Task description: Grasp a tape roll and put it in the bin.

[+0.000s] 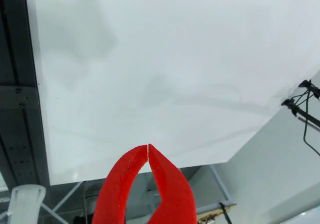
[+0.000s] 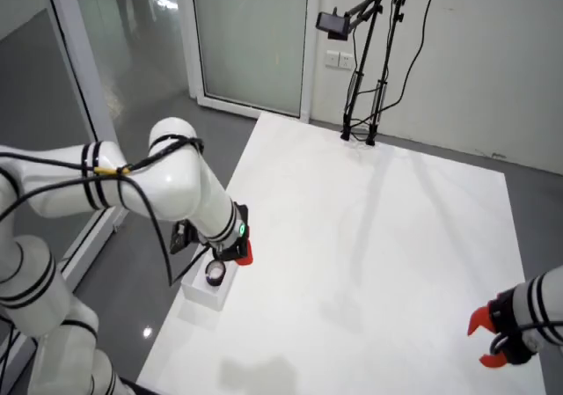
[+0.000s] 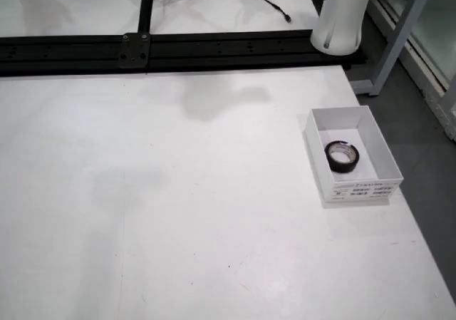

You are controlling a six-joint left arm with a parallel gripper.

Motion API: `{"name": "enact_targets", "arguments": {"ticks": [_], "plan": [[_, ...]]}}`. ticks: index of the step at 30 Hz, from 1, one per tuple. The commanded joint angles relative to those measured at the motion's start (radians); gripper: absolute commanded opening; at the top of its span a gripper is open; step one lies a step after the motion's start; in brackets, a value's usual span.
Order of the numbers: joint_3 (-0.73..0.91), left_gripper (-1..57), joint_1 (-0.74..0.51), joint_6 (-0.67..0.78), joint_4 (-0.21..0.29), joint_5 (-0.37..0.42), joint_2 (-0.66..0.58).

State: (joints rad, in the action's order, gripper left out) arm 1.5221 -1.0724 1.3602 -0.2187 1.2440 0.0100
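A black tape roll (image 3: pixel 343 156) lies flat inside the small white bin (image 3: pixel 356 189) near the table's right edge in the view from above. The room view shows the same roll (image 2: pixel 215 274) in the bin (image 2: pixel 204 296) at the table's left edge. There my red-fingered gripper (image 2: pixel 244 255) hangs just up and right of the roll, clear of it. In the view that rides on the gripper, the two red fingertips (image 1: pixel 148 146) touch with nothing between them. Neither roll nor bin shows in that view. The gripper is outside the view from above.
A second arm's red gripper (image 2: pixel 488 338) sits at the table's right front corner in the room view. A black rail (image 3: pixel 135 49) and a white arm base (image 3: pixel 343 17) line the table's far edge from above. A camera stand (image 2: pixel 361 122) rises at the far end.
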Motion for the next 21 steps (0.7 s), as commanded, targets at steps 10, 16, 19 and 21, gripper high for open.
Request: {"name": "enact_targets", "arguments": {"ticks": [10, 16, 19, 21], "plan": [[0.0, -0.4, -0.078, -0.001, -0.01, 0.0, 0.001], [0.0, -0.4, -0.041, -0.001, -0.01, 0.0, 0.001], [0.0, -0.4, -0.02, -0.001, -0.01, 0.0, 0.001], [0.0, -0.4, -0.007, -0.001, -0.01, 0.0, 0.001]]}}
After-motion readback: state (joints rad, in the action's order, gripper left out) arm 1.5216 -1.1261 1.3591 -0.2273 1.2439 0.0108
